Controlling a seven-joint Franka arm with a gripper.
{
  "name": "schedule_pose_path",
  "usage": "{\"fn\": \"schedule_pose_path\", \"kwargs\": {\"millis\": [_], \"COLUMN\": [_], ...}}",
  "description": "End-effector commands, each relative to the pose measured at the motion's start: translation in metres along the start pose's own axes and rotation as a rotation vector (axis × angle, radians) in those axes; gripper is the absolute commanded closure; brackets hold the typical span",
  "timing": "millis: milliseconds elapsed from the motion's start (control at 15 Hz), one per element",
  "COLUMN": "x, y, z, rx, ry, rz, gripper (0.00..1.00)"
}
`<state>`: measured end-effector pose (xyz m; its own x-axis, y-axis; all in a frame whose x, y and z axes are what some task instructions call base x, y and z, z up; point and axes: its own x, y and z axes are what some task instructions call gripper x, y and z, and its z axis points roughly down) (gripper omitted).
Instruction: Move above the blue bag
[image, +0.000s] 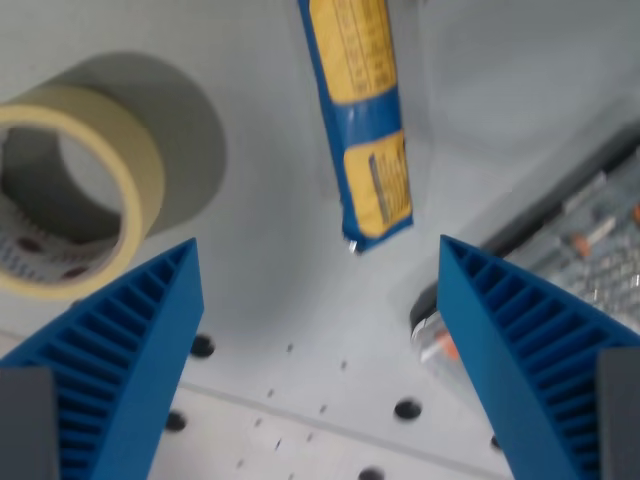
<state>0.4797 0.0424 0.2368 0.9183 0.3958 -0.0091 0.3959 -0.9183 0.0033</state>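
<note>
Wrist view showing my end effector gaping wide, gripping nothing; blue bag lying ahead on bench, tape roll at wrist view's left.

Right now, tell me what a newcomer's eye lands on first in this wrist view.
The two blue ribbed fingers of the open end effector fill the lower corners. Between them, reaching down from the top edge, lies the blue bag with yellow panels. A roll of tape sits at the wrist view's left.

Gripper spread wide, empty | blue bag ahead on white surface | tape roll at left
</note>
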Motion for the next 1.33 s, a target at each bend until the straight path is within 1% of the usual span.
{"fn": "schedule_pose_path", "kwargs": {"millis": [67,533,733,1000,1333], "x": [0.014,0.029,0.033,0.038,0.040], "y": [0.009,0.016,0.018,0.021,0.022], "z": [0.010,0.046,0.058,0.068,0.075], "rx": [-0.017,-0.016,-0.015,-0.015,-0.018], "ry": [-0.036,-0.023,-0.021,-0.023,-0.022], "rz": [-0.147,-0.181,-0.184,-0.181,-0.167], "gripper": [0.00,0.00,0.00,0.00,0.00]}}
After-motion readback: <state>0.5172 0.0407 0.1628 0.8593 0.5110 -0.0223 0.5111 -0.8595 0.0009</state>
